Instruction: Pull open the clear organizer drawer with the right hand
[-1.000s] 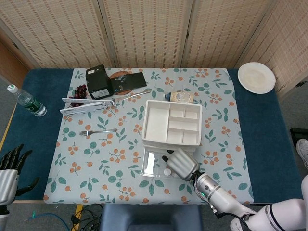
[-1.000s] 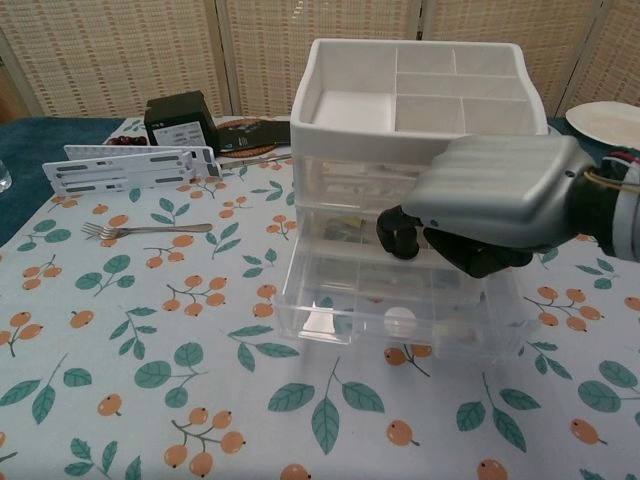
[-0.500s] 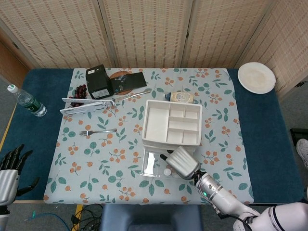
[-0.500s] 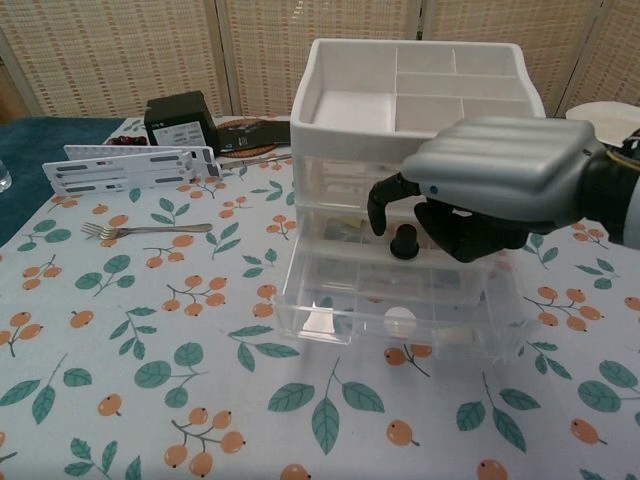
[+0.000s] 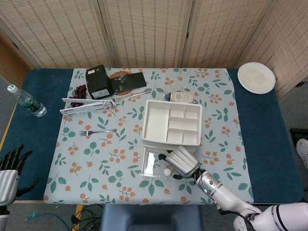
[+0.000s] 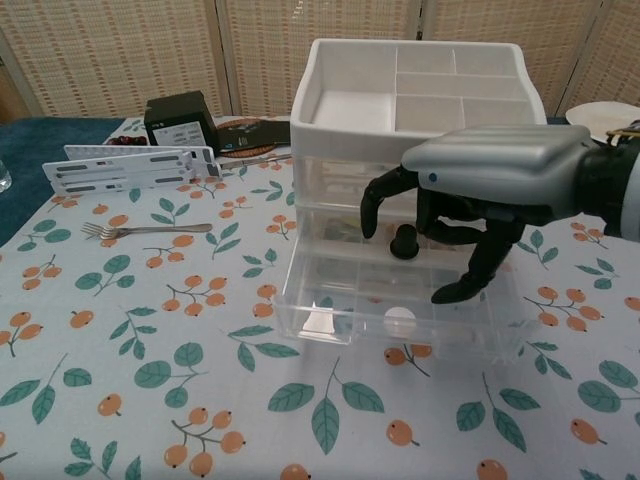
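Note:
The organizer [image 5: 172,122] has a white divided top tray [image 6: 415,100] over clear drawers. Its bottom clear drawer [image 6: 380,300] stands pulled out toward me, also visible from the head view as the drawer [image 5: 153,163]. My right hand [image 6: 490,185] hovers over the front of that drawer, fingers apart and pointing down, holding nothing; one fingertip [image 6: 447,295] reaches down near the drawer's front wall. In the head view the right hand [image 5: 182,161] covers the drawer's right part. My left hand [image 5: 9,168] hangs off the table's lower left edge, fingers spread and empty.
A fork [image 6: 150,230] lies left of the organizer. Behind it are a long white flat rack [image 5: 89,103], a black box [image 5: 98,82] and dark grapes [image 5: 79,90]. A jar [image 5: 180,96] lies behind the organizer. A white plate [image 5: 256,77] sits far right, a water bottle [image 5: 26,101] far left.
My right hand's fingers have uncurled from a closed curl over the drawer front to a spread, downward pose. The drawer stays pulled out. The left hand barely moved.

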{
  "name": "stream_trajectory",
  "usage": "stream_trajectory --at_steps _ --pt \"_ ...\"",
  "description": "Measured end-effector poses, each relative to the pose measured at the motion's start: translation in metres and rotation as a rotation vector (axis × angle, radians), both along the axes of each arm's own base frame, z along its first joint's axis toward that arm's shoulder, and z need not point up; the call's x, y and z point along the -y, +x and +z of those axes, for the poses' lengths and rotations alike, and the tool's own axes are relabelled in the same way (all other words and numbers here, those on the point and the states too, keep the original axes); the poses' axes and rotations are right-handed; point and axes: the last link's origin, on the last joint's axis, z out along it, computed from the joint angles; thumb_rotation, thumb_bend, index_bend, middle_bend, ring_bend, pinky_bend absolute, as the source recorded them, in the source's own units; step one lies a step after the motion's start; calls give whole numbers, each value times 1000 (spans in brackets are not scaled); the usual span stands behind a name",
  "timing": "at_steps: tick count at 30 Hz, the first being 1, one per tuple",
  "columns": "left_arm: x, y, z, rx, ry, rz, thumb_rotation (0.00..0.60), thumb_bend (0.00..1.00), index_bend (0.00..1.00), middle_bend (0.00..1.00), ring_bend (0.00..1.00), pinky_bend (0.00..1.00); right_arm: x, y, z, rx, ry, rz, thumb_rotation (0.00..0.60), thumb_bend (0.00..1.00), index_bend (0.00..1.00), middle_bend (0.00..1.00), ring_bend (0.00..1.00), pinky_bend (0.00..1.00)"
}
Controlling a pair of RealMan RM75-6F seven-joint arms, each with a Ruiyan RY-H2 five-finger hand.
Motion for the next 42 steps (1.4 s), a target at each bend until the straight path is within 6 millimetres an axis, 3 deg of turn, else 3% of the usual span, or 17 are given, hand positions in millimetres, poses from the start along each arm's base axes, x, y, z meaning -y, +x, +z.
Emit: stream_trajectory --at_steps 4,7,12,28,42 --pt "0 0 0 -2 -1 -1 600 248 141 0 37 69 0 1 0 11 13 -10 600 13 297 936 1000 1000" --pt "0 1 0 -3 -1 -2 600 247 141 0 37 69 2 2 0 -25 7 22 600 99 297 975 1000 1000" --pt "-1 2 1 -4 0 -3 600 247 141 0 37 69 6 4 -2 -91 31 80 600 160 296 1000 1000 1000" --pt "1 2 3 -13 2 11 600 247 141 0 37 69 25 4 -15 -297 64 304 600 170 297 1000 1000 1000" --pt "1 3 1 -18 -3 15 600 247 141 0 37 69 28 -2 -19 -329 74 354 600 171 296 1000 1000 1000"
